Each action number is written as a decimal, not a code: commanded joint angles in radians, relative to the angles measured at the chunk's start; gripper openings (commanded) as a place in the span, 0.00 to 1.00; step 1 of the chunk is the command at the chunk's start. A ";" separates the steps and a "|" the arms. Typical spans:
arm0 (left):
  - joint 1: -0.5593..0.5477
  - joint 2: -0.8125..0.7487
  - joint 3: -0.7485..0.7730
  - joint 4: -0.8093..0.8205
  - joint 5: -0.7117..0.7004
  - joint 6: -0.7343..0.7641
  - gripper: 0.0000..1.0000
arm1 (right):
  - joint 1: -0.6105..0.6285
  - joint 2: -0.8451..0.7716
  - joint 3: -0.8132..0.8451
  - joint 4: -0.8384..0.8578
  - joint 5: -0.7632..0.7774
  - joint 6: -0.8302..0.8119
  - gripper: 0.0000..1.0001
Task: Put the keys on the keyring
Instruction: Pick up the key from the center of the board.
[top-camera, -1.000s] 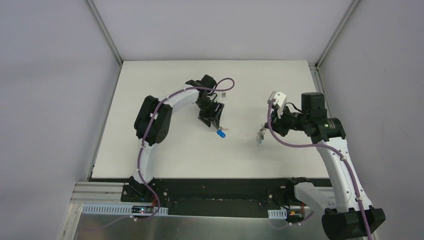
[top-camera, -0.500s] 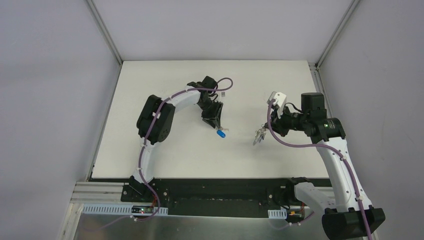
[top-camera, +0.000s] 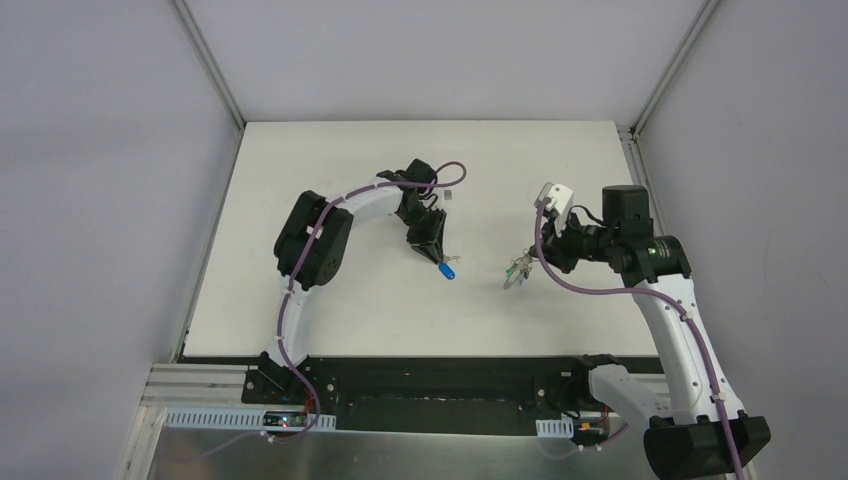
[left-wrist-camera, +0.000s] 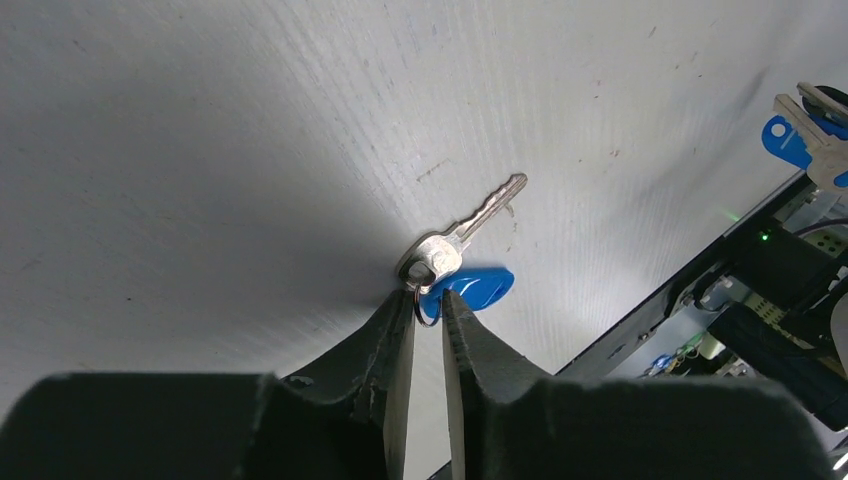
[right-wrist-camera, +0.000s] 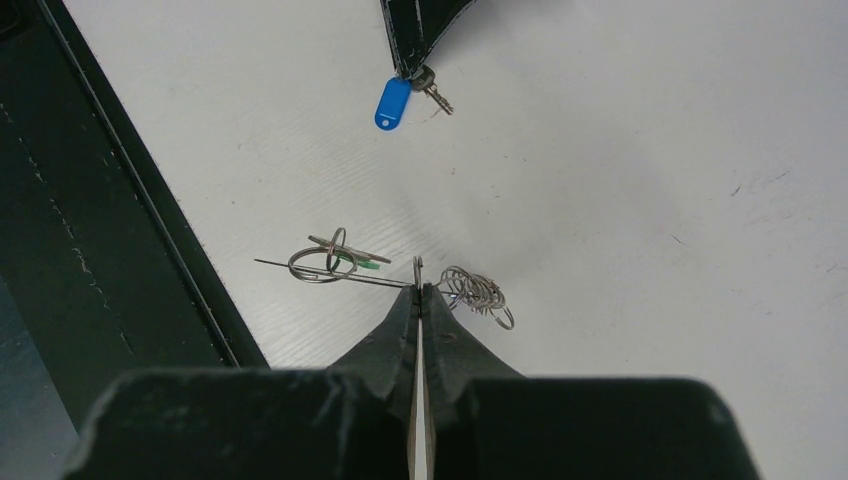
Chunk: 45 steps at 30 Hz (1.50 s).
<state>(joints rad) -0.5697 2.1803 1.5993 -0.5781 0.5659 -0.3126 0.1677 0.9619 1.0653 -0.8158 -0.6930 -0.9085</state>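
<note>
Two end effectors, L (left-wrist-camera: 428, 300) astride blue key (left-wrist-camera: 472, 284) (narrow gap), R (right-wrist-camera: 420, 290) pinching keyring (right-wrist-camera: 478, 292).

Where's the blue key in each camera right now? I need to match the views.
Top external: the blue key lies mid-table, at the tips of the left gripper.
Left wrist: centre of frame, right at the fingertips.
Right wrist: top centre.
Shared landmark: the left gripper's black fingertips, touching or nearly touching the key in all three views.
</note>
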 joint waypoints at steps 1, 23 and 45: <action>-0.007 -0.019 -0.042 -0.013 -0.058 -0.009 0.18 | -0.004 -0.024 -0.002 0.023 -0.013 0.010 0.00; 0.004 -0.232 -0.011 -0.006 0.027 0.251 0.00 | 0.019 0.021 0.022 0.064 -0.069 0.008 0.00; -0.051 -0.578 0.077 -0.140 0.366 0.513 0.00 | 0.293 0.173 0.122 0.173 -0.154 0.008 0.00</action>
<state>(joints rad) -0.5858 1.6672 1.6176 -0.6083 0.8391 0.1291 0.4225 1.1271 1.1309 -0.7029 -0.7872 -0.8871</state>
